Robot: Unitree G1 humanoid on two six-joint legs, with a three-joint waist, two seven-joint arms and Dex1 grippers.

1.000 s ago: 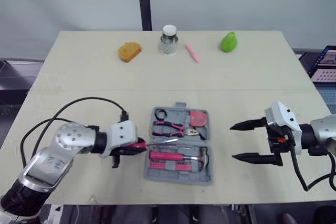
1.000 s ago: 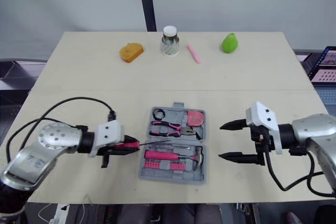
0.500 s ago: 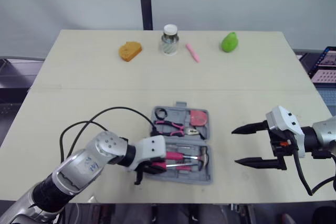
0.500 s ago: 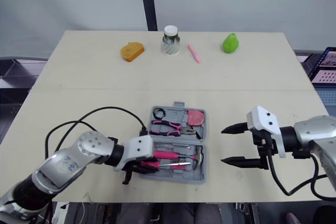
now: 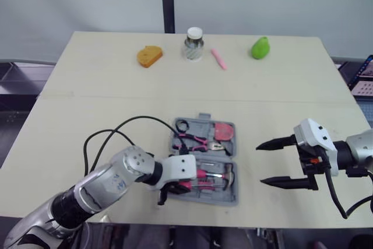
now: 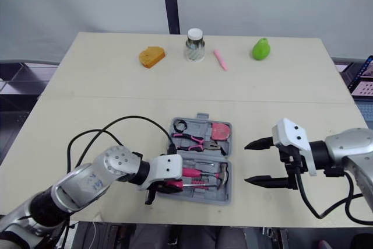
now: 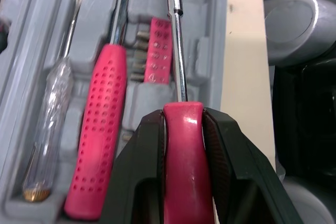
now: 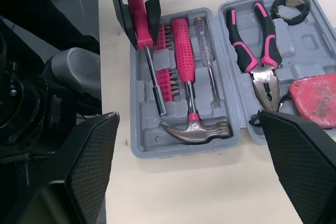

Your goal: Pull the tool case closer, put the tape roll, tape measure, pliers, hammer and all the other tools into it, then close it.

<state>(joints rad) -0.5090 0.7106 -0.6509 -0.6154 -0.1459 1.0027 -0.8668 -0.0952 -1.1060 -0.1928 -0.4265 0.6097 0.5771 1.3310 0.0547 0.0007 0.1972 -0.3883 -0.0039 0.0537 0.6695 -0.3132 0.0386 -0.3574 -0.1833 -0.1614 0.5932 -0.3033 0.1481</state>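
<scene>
The grey tool case (image 5: 229, 182) lies open near the table's front edge. In its slots are the tape roll (image 8: 290, 8), pliers (image 8: 252, 45), red tape measure (image 8: 315, 95), pink-handled hammer (image 8: 184, 51) and a clear tester screwdriver (image 7: 50, 124). My left gripper (image 5: 178, 186) is shut on a pink-handled screwdriver (image 7: 181, 156). It holds that tool low over the case's near half, with the steel shaft lying along the bit rack (image 7: 159, 51). My right gripper (image 5: 260, 164) hovers open to the right of the case, apart from it.
Along the table's far edge stand an orange sponge-like piece (image 5: 150, 56), a capped jar (image 5: 194, 44), a pink marker (image 5: 218, 58) and a green pear (image 5: 260, 47). A black cable (image 5: 116, 135) loops over my left arm. A laptop (image 5: 364, 77) sits beyond the right edge.
My left gripper has carried the pink screwdriver rightward from beside the case to over its near half. The right gripper has hardly moved. The camera has shifted slightly.
</scene>
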